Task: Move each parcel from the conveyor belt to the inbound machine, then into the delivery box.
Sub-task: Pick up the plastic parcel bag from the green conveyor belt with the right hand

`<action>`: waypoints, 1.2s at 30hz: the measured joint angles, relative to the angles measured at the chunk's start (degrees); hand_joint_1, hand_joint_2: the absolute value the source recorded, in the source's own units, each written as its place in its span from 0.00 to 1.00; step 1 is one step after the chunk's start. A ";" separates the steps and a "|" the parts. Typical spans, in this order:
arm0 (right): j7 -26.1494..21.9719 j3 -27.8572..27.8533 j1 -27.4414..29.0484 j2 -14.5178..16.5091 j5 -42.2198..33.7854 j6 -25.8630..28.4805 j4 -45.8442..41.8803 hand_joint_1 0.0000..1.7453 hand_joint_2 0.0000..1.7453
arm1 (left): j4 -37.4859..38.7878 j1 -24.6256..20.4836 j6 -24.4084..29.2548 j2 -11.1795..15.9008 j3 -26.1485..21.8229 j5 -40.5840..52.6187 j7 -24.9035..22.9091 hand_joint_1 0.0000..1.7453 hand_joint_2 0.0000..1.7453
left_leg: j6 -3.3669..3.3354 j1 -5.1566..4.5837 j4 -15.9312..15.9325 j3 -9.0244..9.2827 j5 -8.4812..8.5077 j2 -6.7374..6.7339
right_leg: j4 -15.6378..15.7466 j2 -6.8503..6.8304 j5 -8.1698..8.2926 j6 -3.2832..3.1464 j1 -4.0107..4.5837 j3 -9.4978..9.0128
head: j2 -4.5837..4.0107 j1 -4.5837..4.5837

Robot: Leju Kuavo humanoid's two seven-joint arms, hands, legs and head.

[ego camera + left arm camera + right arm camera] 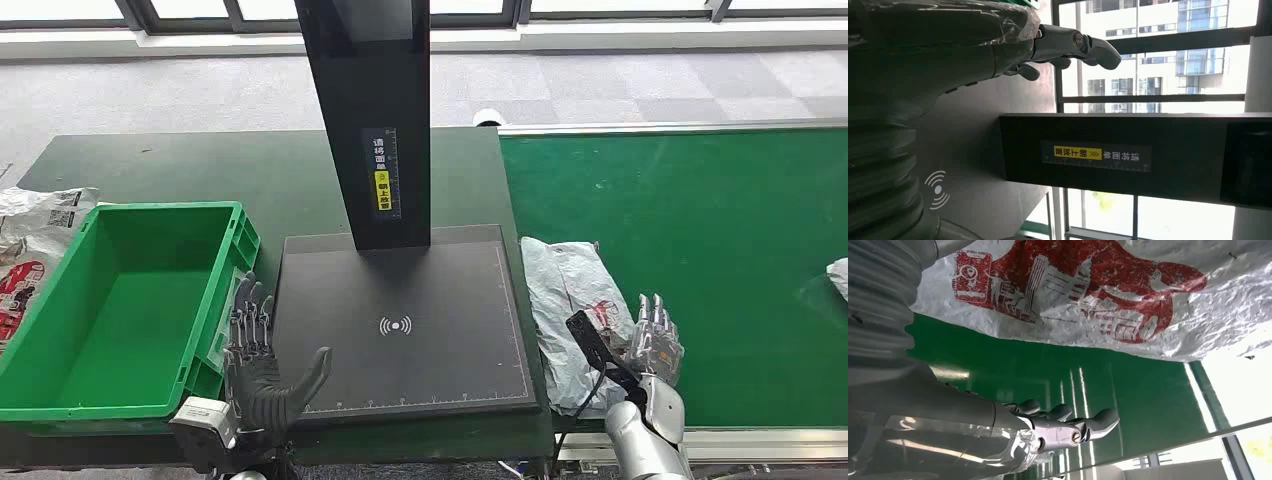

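1. My right hand (655,335) lies spread and empty on the conveyor belt (700,230), just beside the grey parcel (570,300) at its 9 o'clock.
2. My left hand (262,360) hovers released between the inbound machine (400,330) and the green delivery box (120,300).

Grey carpet floor (640,85), bright windows (1158,70), daylight

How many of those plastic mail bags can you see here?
3, perhaps more off-frame. One grey parcel lies at the conveyor belt's near-left end beside the right hand. Another peeks in at the belt's right edge. A third lies left of the green box.
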State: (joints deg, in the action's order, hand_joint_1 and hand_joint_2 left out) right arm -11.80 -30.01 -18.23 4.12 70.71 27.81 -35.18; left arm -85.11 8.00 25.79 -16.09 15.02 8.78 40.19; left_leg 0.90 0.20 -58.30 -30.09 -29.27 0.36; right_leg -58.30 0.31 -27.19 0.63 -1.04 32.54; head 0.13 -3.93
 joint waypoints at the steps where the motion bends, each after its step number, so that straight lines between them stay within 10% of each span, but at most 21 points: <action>1: -0.15 -0.08 -0.11 -0.04 -0.09 0.01 0.36 0.00 1.00 | 0.05 0.00 0.11 0.00 0.00 0.02 0.00 0.00 1.00 | 0.00 0.00 0.00 0.00 0.00 0.00 | 0.00 0.00 0.01 0.00 0.00 0.00 | 0.00 0.00; 10: -6.58 -1.22 -1.60 -0.21 -3.94 -0.28 3.62 0.00 1.00 | 0.37 0.00 0.99 0.02 0.00 0.10 0.00 0.00 1.00 | 0.01 0.00 -0.01 0.00 0.02 -0.01 | 0.00 0.01 0.03 0.00 -0.01 0.00 | 0.00 0.00; 15: -18.30 -3.79 -1.85 -0.21 -15.05 -10.83 4.23 0.00 1.00 | 0.74 -0.02 1.27 0.25 0.00 0.15 0.00 0.00 1.00 | 0.01 0.00 -0.01 0.00 0.02 0.02 | 0.00 -0.01 0.03 0.00 0.00 0.02 | 0.00 0.00; 19: -13.27 -4.57 -1.77 -0.76 -15.13 -17.32 5.94 1.00 1.00 | 1.27 -0.11 1.50 0.67 0.00 -0.20 0.00 0.00 1.00 | 0.01 0.00 -0.01 0.02 0.02 -0.02 | 0.00 0.02 0.03 0.00 0.00 0.02 | 0.00 0.00; 36: -9.95 -5.08 -4.04 -2.44 -12.96 -22.95 9.87 1.00 1.00 | 2.34 -0.57 3.87 2.02 0.00 -0.85 0.00 0.00 1.00 | -0.06 0.01 -0.09 0.07 -0.04 -0.30 | 0.07 0.29 0.15 0.07 0.07 -0.43 | 0.00 0.00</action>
State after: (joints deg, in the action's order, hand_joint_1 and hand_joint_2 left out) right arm -21.75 -35.09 -22.28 1.68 57.75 4.86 -25.31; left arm -82.77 7.43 29.66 -14.07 15.02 7.93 40.20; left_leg 0.83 0.21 -58.39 -30.02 -29.31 0.06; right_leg -58.24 0.60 -27.04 0.70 -0.97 32.11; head 0.13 -3.93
